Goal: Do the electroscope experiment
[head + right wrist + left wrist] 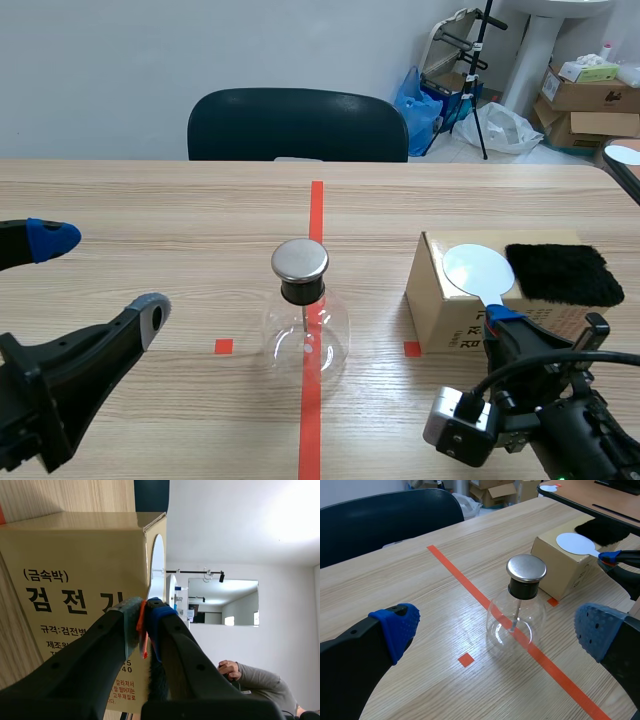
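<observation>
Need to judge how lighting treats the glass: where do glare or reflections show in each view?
Scene view: the clear round glass flask carries small bright highlights, the red tape showing through it. Left wrist view: a pale sheen lies on the light wooden table beside the flask. Right wrist view: the white wall past the right tool is brightest.

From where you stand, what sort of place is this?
Likely a lab or office workroom: a wooden table marked with orange-red tape, a glass electroscope flask on it, and cardboard boxes stacked behind.
</observation>
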